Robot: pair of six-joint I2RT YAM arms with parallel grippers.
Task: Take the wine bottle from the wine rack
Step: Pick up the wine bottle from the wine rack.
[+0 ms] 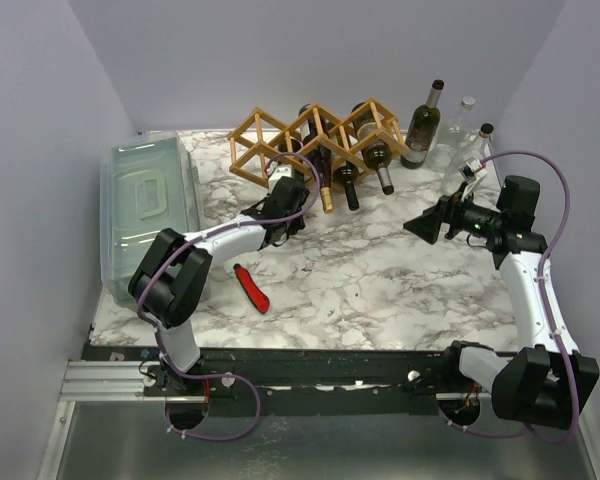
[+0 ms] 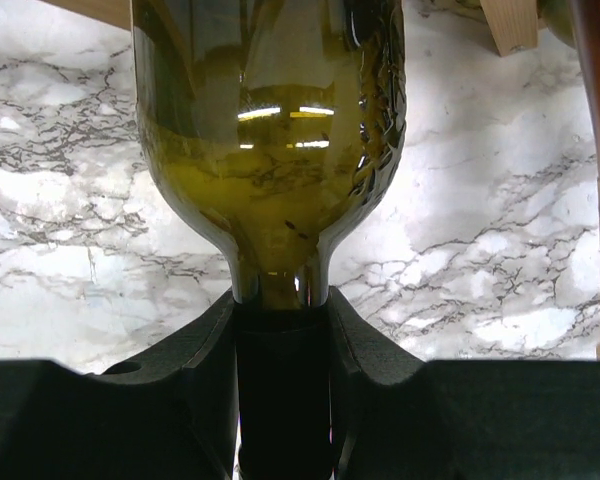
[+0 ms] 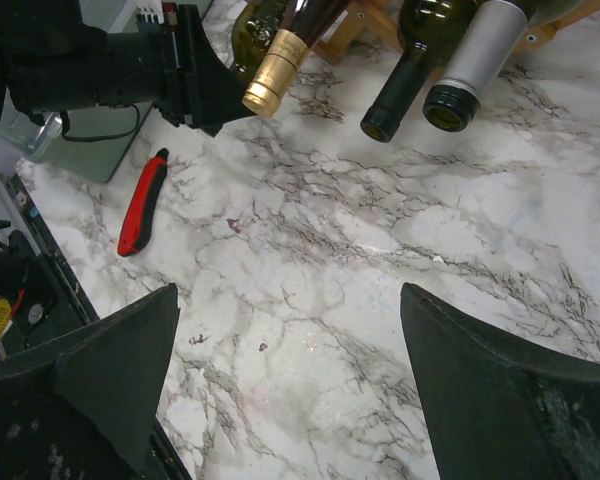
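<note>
— Marble-veined table (image 1: 400, 290), pale walls round it. Your wine rack (image 1: 315, 130) stands at the far edge, near the middle.
— And the wine bottle?
— Your wine bottle (image 2: 270, 150) is olive-green glass. Its body lies at the rack's left-middle part and its neck points toward the near edge. I cannot tell which cell holds it.
— What has hold of it?
— Your left gripper (image 2: 280, 310) is clamped on the neck, just under the shoulder, with a black finger (image 2: 195, 345) pressed against each side.
— Neighbours?
— A gold-capped bottle (image 3: 270, 80) lies just beside it on the right. After that come a dark-necked bottle (image 3: 392, 100) and a silver-capped bottle (image 3: 470, 70). All three poke out of the rack toward the near edge.
— The other arm?
— Your right gripper (image 3: 288, 295) hovers over bare marble, well apart from the rack, its jaws spread wide and empty.
— Anything else on the table?
— A red-handled tool (image 1: 251, 288) lies near your left arm and a clear plastic bin (image 1: 148, 200) sits at the left edge. Three upright bottles (image 1: 422, 125) stand to the right of the rack.
</note>
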